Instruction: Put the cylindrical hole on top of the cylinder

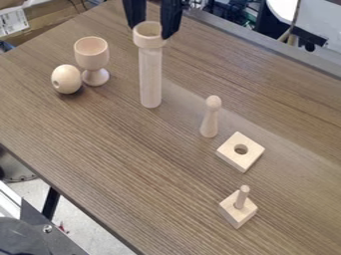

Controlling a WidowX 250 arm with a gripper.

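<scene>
Gripper closed on the wooden ring near 12 o'clock, atop the upright cylinder; probably light, rigid and slightly slippery, the ring is best held across its outer wall.

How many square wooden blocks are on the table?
2. One square block with a round hole lies flat near the little wooden pin. The other block, with a stick poking up, is closer to the camera.
</scene>
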